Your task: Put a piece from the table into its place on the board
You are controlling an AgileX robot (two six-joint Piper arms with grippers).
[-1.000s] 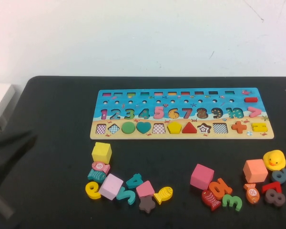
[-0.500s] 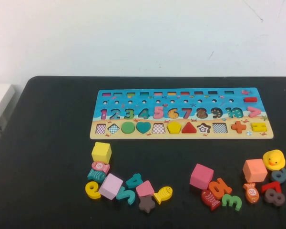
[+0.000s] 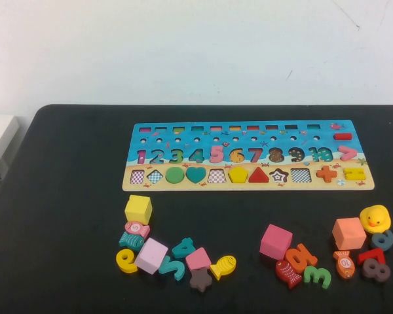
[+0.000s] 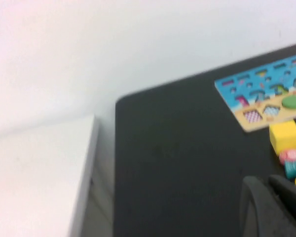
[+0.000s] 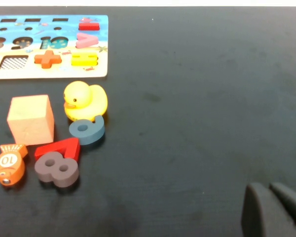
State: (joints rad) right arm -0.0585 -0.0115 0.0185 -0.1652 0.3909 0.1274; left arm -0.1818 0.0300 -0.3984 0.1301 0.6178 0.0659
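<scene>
A yellow pentagon piece (image 3: 238,174) sits flush in its five-sided cut-out on the beige strip of the long blue numeral board (image 3: 247,138), between a checkered square cut-out and the red triangle (image 3: 259,175). The board lies across the far half of the black worktop (image 3: 65,196). Neither arm appears in the high view. The left gripper (image 4: 271,197) shows only in its wrist view, as dark jaws pressed together and grasping nothing, hovering high up past the worktop's left edge, well away from the yellow cube (image 3: 138,209). The right gripper (image 5: 272,205) shows in its own wrist view over bare worktop, well apart from the yellow duck (image 5: 84,100) and the orange cube (image 5: 31,119); its jaws meet with nothing between them. Loose blocks, numerals and fish lie in two clusters on the near side of the board.
</scene>
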